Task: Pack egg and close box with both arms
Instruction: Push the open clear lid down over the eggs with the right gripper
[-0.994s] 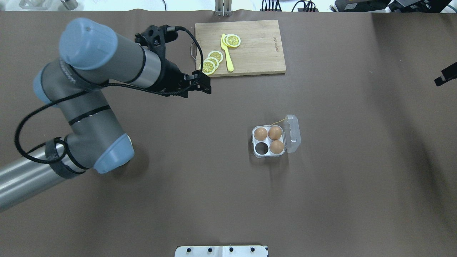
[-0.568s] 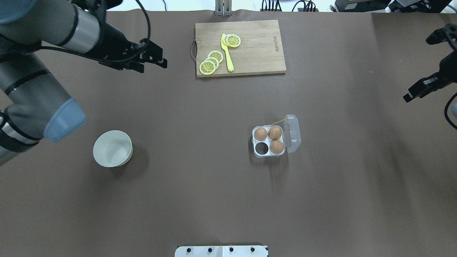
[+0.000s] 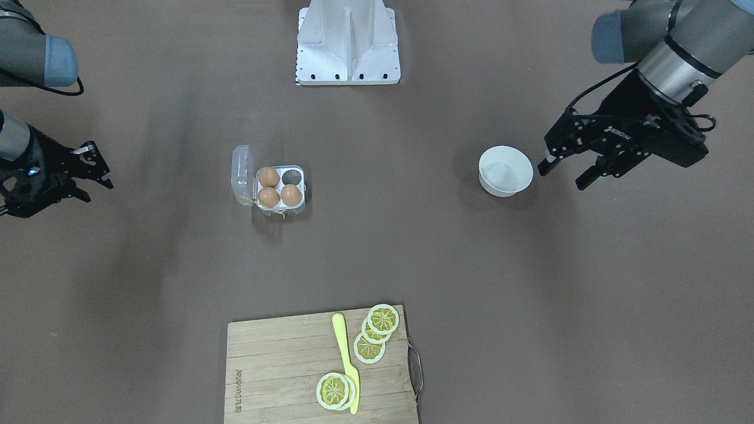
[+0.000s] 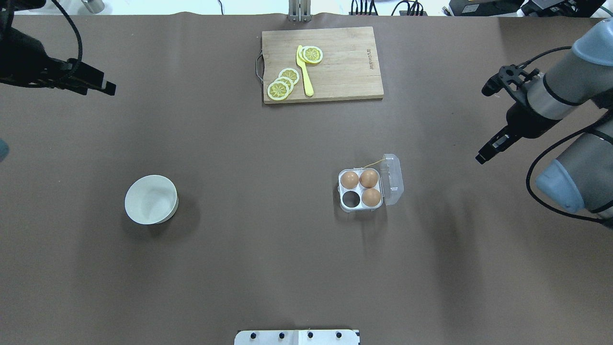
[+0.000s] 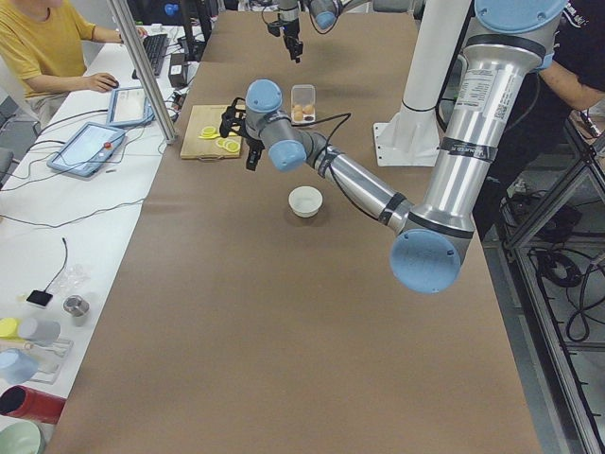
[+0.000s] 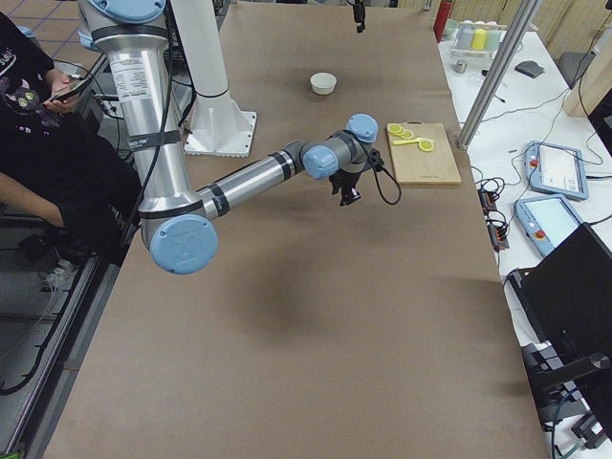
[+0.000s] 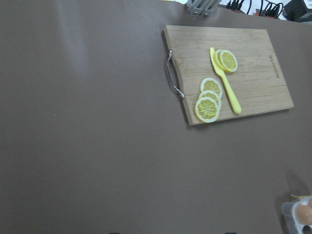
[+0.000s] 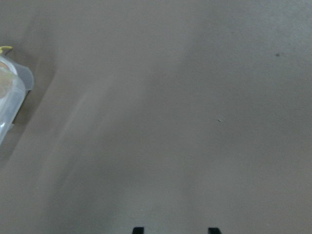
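Box (image 4: pixel 391 182) sits mid-table, lid flipped open, three eggs (image 4: pixel 368 178) in its cells. On my screen the left gripper (image 3: pixel 561 176), near the bowl (image 3: pixel 493 178), hangs spread wide, and the right gripper (image 3: pixel 99 192) about half open.

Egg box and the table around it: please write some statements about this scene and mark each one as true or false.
1. The box holds three eggs, and one cell is empty. True.
2. The lid of the box is shut. False: it is open, at the side of the box.
3. The white bowl holds an egg. False: it looks empty.
4. The left gripper and the right gripper are both open and hold nothing. True.
5. The lemon slices lie on the cutting board. True.
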`<state>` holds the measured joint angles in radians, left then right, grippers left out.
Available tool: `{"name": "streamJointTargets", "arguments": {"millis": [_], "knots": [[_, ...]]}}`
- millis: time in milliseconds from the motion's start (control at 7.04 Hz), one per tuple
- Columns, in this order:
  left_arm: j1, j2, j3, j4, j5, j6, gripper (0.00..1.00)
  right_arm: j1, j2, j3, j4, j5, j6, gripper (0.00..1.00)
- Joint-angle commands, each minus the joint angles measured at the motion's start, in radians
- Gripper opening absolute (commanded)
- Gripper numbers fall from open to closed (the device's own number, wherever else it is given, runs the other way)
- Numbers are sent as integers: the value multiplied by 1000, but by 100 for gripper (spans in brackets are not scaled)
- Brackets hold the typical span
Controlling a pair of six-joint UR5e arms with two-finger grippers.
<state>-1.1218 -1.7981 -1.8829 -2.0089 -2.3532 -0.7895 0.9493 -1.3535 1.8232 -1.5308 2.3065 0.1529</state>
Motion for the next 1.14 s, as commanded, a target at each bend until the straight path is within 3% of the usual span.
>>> {"name": "streamJointTargets", "arguments": {"millis": [0, 994], "knots": [[-56, 90, -1, -5, -46, 135, 78, -72, 60, 1, -3, -48, -1, 54], [-122, 129, -1, -5, -100, 208, 78, -243, 178, -11, -9, -105, 37, 57]]}}
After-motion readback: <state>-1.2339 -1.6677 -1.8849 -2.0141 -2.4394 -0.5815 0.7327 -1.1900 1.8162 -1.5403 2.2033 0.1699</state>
